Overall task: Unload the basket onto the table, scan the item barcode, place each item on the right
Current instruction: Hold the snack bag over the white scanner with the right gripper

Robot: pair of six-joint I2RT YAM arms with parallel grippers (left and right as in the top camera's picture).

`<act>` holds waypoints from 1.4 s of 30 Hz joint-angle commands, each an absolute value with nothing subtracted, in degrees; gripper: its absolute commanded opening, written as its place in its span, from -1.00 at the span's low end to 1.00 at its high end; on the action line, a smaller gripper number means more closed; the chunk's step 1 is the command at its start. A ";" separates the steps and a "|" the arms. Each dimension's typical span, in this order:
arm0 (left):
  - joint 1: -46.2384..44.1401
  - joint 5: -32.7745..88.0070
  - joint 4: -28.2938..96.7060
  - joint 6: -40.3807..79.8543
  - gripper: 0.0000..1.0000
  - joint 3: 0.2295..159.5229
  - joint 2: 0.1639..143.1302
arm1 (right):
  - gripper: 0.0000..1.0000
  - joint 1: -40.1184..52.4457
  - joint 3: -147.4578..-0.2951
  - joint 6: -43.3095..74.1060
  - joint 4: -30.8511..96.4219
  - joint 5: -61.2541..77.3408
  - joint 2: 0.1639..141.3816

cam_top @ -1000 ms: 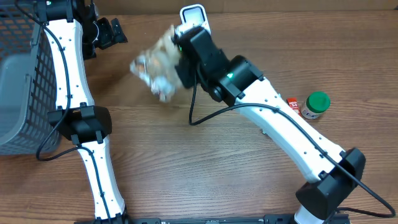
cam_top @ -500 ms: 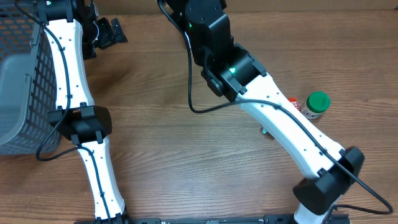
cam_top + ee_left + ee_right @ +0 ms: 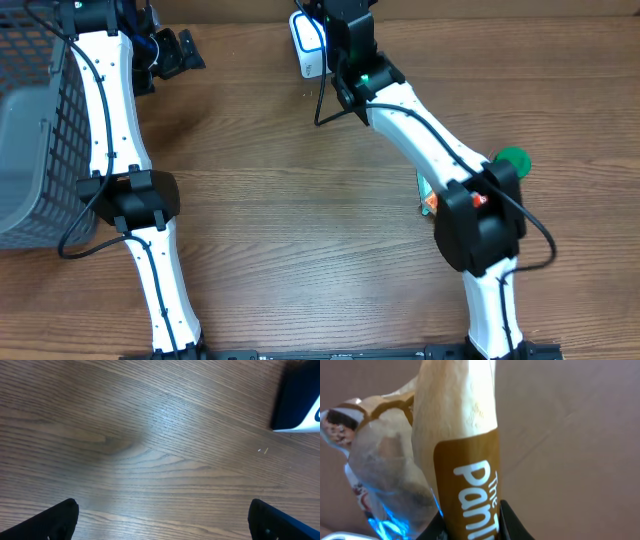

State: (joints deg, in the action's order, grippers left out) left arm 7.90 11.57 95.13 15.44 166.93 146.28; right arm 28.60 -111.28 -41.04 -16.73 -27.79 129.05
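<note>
Pinching snack bag (image 3: 455, 435) in right gripper (image 3: 470, 526), with left gripper (image 3: 167, 520) spread wide, idle over table (image 3: 150, 435). Presenting at scanner (image 3: 308, 45) on far edge, so scan probably in progress, unconfirmed; no barcode visible. Swung from mid-table a second ago to over scanner, hiding bag from overhead.

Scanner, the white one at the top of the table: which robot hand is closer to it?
Right. The right gripper, shut on the snack bag, is right next to the scanner. The left gripper is open, well away, over near the basket.
</note>
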 commanded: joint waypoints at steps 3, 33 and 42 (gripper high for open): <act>7.81 11.42 95.13 15.22 1.00 167.94 145.88 | -0.92 27.99 -112.46 -40.99 -27.55 -26.70 134.80; 7.81 11.42 95.13 15.22 1.00 167.94 145.88 | -0.92 33.76 -112.46 -45.28 -18.72 -38.39 141.29; 7.81 11.42 95.13 15.22 1.00 167.94 145.88 | -0.93 35.00 -112.46 -40.75 -14.63 -40.82 141.10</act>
